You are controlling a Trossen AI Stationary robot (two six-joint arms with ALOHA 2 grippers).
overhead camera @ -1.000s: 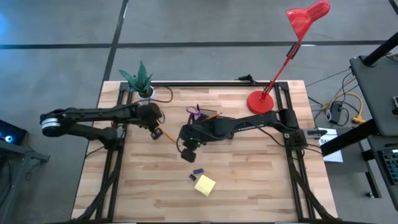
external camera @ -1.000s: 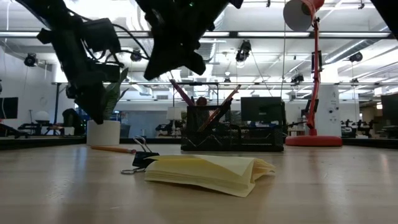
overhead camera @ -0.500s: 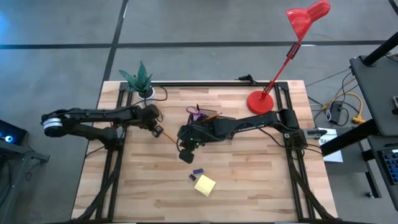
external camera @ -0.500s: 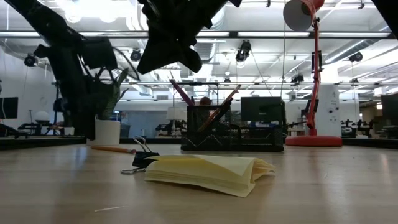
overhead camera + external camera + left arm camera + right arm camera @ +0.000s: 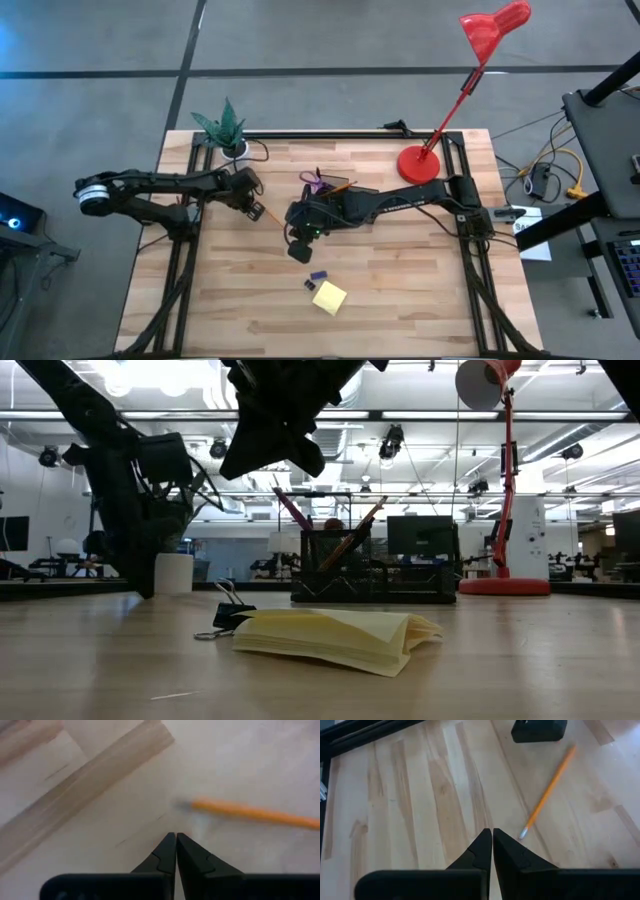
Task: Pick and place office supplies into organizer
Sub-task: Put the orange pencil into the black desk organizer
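One orange pencil (image 5: 268, 218) is lying flat on the wooden worktop (image 5: 400, 290), left of its middle and toward the far edge, between the two grippers. Just right of it, the black organizer (image 5: 333, 192) is standing near the middle of the far half, with purple-handled scissors (image 5: 316, 181) and another pencil poking out of it. Nearer the front edge, a yellow sticky-note pad (image 5: 329, 297) is resting beside a small blue and black piece (image 5: 317, 276), and in the low view a black binder clip (image 5: 226, 615) is touching the pad's left side.

The left gripper (image 5: 252, 208) is hovering low over the pencil's end, its fingers (image 5: 165, 852) pressed together on nothing; its arm is stretching in level from the left edge. The right gripper (image 5: 300, 247) is hanging above the worktop near the centre, fingers (image 5: 481, 848) likewise clenched and empty, with its arm reaching across from the right edge, over the organizer's front.

A potted green plant (image 5: 226, 128) is sitting at the far left corner, and a red desk lamp (image 5: 420, 162) is standing toward the far right.
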